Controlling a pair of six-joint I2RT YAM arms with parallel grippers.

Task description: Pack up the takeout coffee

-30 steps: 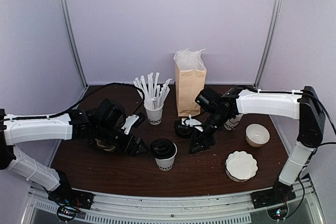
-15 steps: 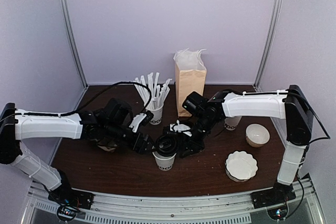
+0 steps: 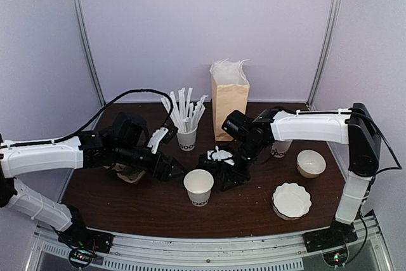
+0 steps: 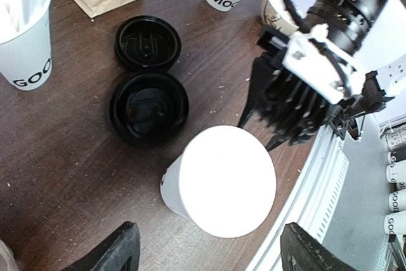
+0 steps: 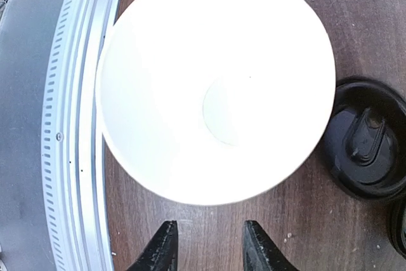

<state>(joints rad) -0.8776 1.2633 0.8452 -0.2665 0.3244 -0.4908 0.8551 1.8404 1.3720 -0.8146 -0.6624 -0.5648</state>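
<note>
A white paper cup with black lettering [image 3: 198, 186] stands open at front centre, with no lid on it. It shows from above in the left wrist view [image 4: 222, 182] and the right wrist view [image 5: 216, 80], empty inside. Two black lids [image 4: 149, 107] [image 4: 147, 44] lie upturned on the table just behind it; one shows in the right wrist view [image 5: 368, 138]. My left gripper [image 3: 171, 171] [image 4: 209, 255] is open and empty, left of the cup. My right gripper [image 3: 223, 180] [image 5: 209, 245] is open and empty, right of the cup's rim.
A brown paper bag [image 3: 228, 103] stands open at the back. A cup of white straws [image 3: 186, 134] is left of it. Another lidless white cup [image 3: 279, 149] stands behind the right arm. A white bowl [image 3: 311, 163] and stacked white dishes [image 3: 292, 200] are at right.
The black lid that sat on the front cup a second ago is off; the cup now stands open. My right gripper has stayed close to the cup. My left gripper moved in, then drew back.
</note>
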